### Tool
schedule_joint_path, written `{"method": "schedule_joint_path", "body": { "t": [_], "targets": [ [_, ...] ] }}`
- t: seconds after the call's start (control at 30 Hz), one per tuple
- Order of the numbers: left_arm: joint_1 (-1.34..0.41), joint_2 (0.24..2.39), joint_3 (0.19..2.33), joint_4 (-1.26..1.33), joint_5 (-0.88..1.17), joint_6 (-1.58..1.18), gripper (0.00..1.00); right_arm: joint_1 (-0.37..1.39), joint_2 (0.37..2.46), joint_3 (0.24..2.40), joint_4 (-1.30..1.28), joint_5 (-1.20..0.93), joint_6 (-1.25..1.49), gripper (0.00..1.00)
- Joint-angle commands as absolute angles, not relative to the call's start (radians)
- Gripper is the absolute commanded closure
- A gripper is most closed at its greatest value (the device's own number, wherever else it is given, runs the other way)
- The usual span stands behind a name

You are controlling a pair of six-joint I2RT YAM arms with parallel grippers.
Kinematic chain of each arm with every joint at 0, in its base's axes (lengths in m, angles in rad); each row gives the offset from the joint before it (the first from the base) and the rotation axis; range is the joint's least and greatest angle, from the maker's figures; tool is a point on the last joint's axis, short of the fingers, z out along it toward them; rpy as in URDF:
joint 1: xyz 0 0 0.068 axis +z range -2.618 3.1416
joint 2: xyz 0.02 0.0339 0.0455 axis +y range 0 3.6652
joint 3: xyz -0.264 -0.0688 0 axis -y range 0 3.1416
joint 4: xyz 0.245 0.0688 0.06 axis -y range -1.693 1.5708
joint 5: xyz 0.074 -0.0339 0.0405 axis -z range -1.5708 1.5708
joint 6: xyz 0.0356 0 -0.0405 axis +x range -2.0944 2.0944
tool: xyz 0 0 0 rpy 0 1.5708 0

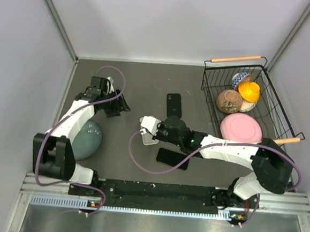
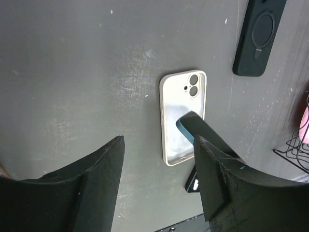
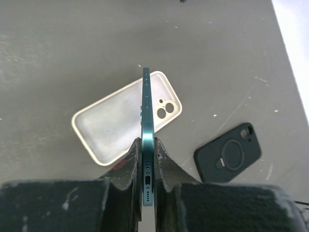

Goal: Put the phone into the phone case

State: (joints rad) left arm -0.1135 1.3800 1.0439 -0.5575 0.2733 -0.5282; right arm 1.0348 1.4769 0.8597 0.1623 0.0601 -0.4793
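My right gripper is shut on a teal phone, held edge-on just above an empty white phone case that lies open side up on the table. In the top view the right gripper is over the white case at the table's middle. My left gripper is open and empty at the back left, apart from the case. In the left wrist view, the left gripper looks down on the white case, with the teal phone over its lower end.
A black ring-backed case lies behind the white one. A second, black phone lies near the front. A wire basket with a pink plate and bowls stands at the right. A grey-teal bowl sits at the left.
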Motion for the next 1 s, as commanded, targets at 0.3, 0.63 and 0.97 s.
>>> {"method": "schedule_joint_path", "body": {
  "t": [0.3,0.63,0.97],
  "targets": [
    [-0.114,1.517,1.08,-0.476,0.419,-0.503,0.41,1.08,1.563,0.91,0.318,0.16,-0.753,1.0],
    [-0.126,1.598,1.074,-0.436,0.479,-0.503,0.47,1.173,1.644,0.884,0.327,0.319,-0.89,1.0],
    [-0.143,1.611,1.065,-0.426,0.46,-0.52,0.48,1.181,1.615,0.877,0.373,0.394,-0.919,1.0]
  ]
}}
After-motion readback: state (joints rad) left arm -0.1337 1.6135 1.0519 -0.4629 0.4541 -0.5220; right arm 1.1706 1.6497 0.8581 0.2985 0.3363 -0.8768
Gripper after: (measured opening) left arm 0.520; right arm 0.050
